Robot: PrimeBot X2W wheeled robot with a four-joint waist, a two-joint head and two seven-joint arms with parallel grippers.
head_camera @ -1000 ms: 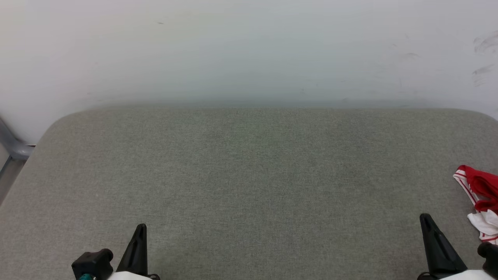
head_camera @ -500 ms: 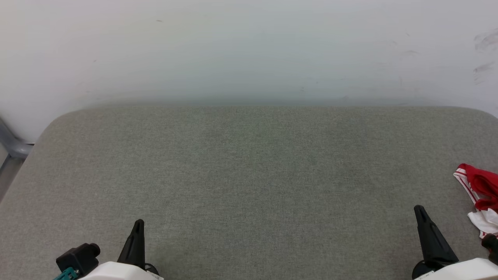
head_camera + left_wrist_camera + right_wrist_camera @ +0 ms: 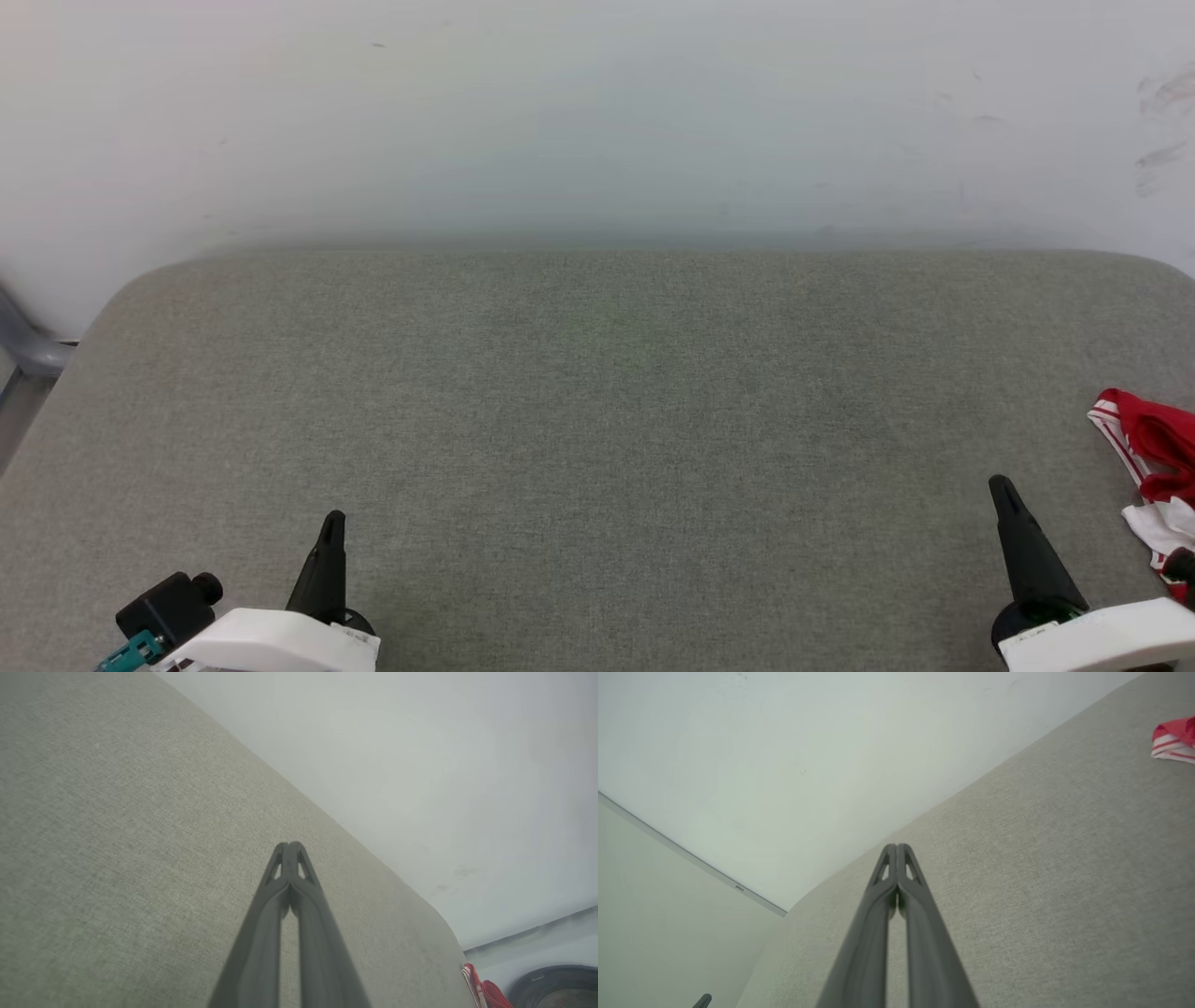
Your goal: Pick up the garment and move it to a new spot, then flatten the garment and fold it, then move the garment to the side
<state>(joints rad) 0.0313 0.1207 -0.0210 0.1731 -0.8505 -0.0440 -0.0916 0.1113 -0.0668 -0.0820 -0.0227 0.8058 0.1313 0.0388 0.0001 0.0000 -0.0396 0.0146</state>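
The garment (image 3: 1153,471), bright red with white striped parts, lies bunched at the right edge of the grey fabric surface (image 3: 597,420), partly cut off by the head view's border. A bit of it also shows in the left wrist view, garment (image 3: 483,991), and in the right wrist view, garment (image 3: 1174,739). My right gripper (image 3: 1001,485) is shut and empty, just left of the garment and apart from it. My left gripper (image 3: 333,518) is shut and empty at the lower left, far from the garment. Both pairs of fingertips meet: left gripper (image 3: 289,844), right gripper (image 3: 896,845).
A white wall (image 3: 597,121) rises behind the surface's far edge. A grey metal frame (image 3: 23,350) stands off the left corner. A dark round object (image 3: 556,987) sits on the floor beyond the surface's right end.
Both arms have come further forward into the head view, fingertips higher in the picture. The view has shifted slightly. The garment lies where it was.
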